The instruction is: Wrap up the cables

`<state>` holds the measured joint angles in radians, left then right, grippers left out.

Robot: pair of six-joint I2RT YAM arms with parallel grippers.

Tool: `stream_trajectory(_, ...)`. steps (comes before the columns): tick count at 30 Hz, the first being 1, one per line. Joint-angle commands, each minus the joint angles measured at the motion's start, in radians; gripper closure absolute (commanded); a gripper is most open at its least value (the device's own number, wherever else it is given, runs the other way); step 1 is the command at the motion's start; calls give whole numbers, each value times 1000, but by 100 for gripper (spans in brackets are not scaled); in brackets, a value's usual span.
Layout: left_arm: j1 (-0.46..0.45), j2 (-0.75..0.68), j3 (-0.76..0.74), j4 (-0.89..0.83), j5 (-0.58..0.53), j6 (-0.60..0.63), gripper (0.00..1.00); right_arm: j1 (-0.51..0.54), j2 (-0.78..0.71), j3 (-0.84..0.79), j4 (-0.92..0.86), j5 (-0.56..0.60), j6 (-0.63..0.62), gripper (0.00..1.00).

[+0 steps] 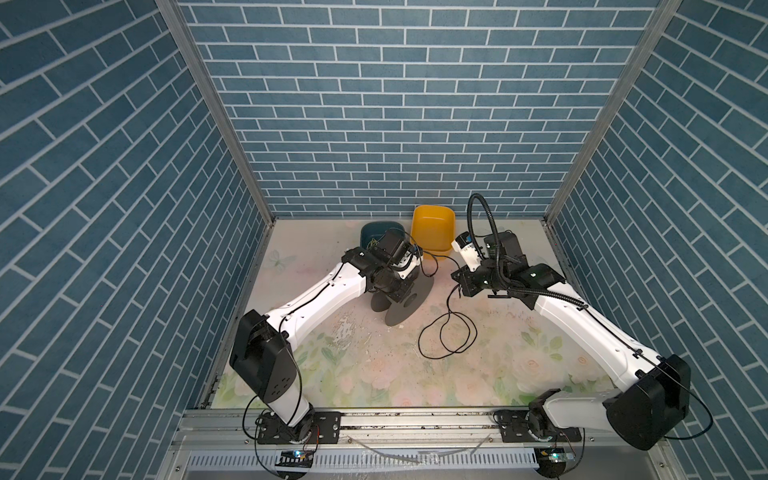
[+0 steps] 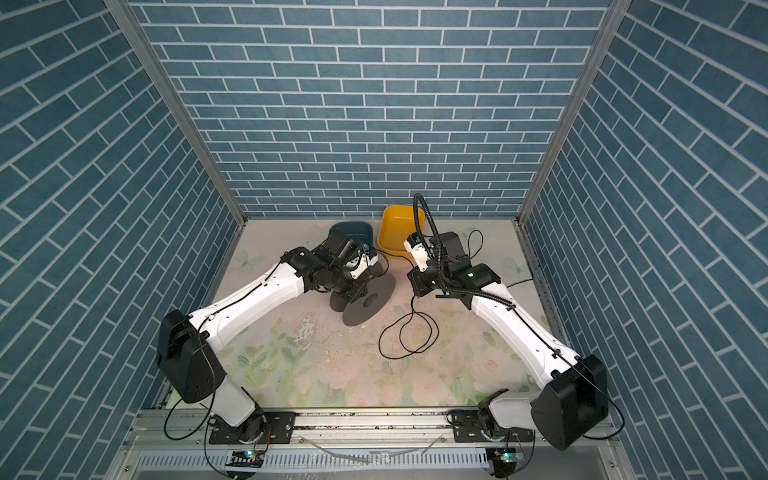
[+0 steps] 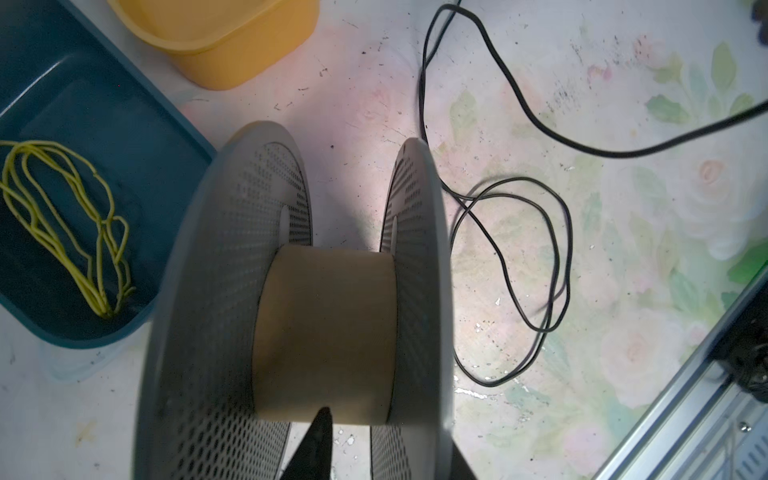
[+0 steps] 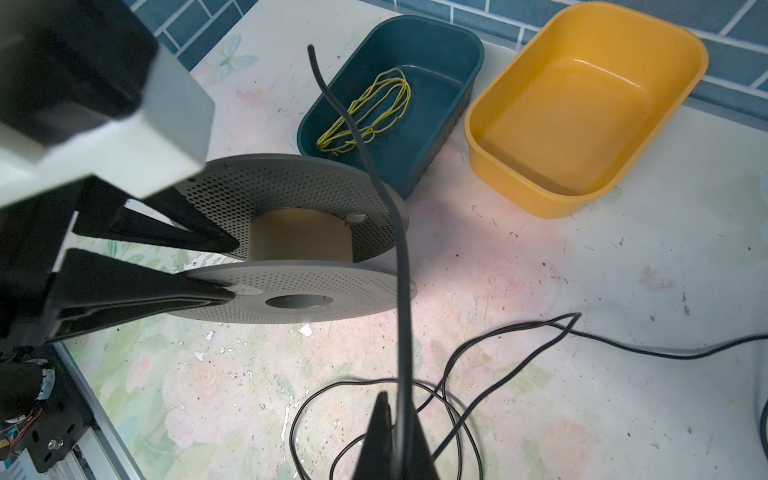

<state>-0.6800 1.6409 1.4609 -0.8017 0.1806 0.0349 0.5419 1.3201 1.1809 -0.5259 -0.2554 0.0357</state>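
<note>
The cable (image 4: 401, 270) is a thin black cord. My right gripper (image 4: 399, 415) is shut on it near one end, and that free end sticks up past the fingers. The rest lies in loose loops (image 1: 449, 336) (image 2: 409, 336) on the table under that gripper (image 1: 457, 289). A grey spool (image 1: 409, 303) (image 2: 370, 301) with perforated flanges and a bare brown core (image 3: 328, 332) stands on edge. My left gripper (image 4: 230, 268) (image 3: 388, 436) straddles one flange, one finger between the flanges and one outside. Table shows between the inner finger and the flange.
A dark blue bin (image 4: 457, 83) (image 1: 374, 232) holding thin yellow strands (image 4: 365, 112) (image 3: 62, 224) stands behind the spool. An empty yellow bin (image 4: 690, 50) (image 1: 432, 232) sits beside it against the back wall. The metal rail (image 1: 415, 419) runs along the front edge.
</note>
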Motion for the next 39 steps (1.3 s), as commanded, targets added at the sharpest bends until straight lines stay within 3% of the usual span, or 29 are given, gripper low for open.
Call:
stream_trajectory(1, 4, 14, -14, 11, 16, -6, 70, -2, 1, 28, -20, -19, -43, 100)
stream_trajectory(9, 3, 7, -8, 7, 6, -8, 72, -2, 14, 32, -5, -29, -46, 100)
stream_trajectory(13, 3, -5, 0, -5, 2, -10, 60, -2, 20, 49, -19, -36, -50, 100)
stream_trajectory(17, 4, -42, 12, -28, -9, -21, 38, -2, 18, 70, -42, -46, -61, 100)
stream_trajectory(23, 22, -104, 85, -109, 9, -10, 31, -1, -5, 102, -89, -93, -132, 100)
stream_trajectory(28, 89, -148, 125, -149, 44, 15, 25, 2, -2, 163, -175, -159, -210, 100)
stream_trajectory(39, 120, -165, 56, -57, 69, 54, 22, 13, 158, 357, -383, -198, -366, 100)
